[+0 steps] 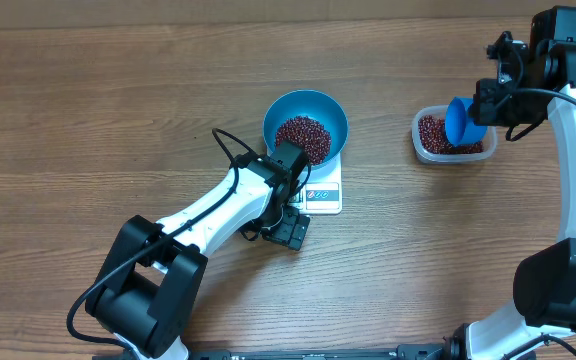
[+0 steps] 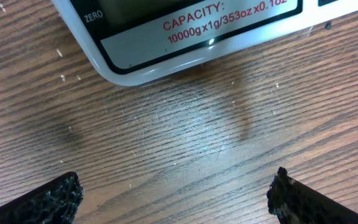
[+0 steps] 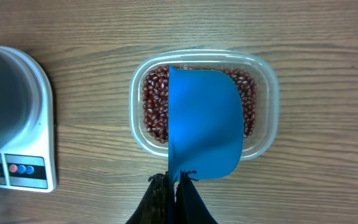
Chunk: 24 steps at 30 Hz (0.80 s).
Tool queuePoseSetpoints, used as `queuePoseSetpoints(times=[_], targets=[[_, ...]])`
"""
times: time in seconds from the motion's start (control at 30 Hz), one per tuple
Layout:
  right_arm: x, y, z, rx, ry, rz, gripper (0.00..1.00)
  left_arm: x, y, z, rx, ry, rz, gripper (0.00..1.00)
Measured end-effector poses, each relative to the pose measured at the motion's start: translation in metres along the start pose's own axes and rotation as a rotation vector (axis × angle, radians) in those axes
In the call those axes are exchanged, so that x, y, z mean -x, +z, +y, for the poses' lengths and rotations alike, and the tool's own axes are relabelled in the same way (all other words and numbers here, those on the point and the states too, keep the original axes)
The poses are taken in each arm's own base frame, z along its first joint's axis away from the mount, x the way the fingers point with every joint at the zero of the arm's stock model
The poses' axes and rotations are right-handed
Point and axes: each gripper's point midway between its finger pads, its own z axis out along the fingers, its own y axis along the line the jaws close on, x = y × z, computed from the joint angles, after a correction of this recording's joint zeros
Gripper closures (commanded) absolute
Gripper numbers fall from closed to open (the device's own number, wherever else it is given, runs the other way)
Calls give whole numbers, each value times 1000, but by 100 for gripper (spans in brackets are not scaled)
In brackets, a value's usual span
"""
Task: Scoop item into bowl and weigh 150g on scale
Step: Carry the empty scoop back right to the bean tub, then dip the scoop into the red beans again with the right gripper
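Note:
The blue bowl (image 1: 280,104) stands on the white scale (image 1: 325,196) and holds a heap of red-brown beans (image 1: 303,136). My left gripper (image 1: 290,228) hovers low over the table just in front of the scale's display edge (image 2: 166,37). It is open (image 2: 176,191), with only bare wood between its fingers. Off to the right, my right gripper (image 3: 174,180) is shut on the handle of a blue scoop (image 3: 204,124). The scoop (image 1: 462,120) hangs above a clear tub (image 1: 421,150) of beans (image 3: 154,106). Its inside is hidden from me.
The bowl (image 3: 5,93) and the scale's button panel (image 3: 23,169) show at the left edge of the right wrist view. Bare wooden table stretches to the left and along the front. The arms' bases stand at the front edge.

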Motion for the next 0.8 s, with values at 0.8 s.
queuePoseSetpoints(times=[0.8], targets=[[4,35,1,-281,-290,30,96,-1,0,0,1,0,4,0]])
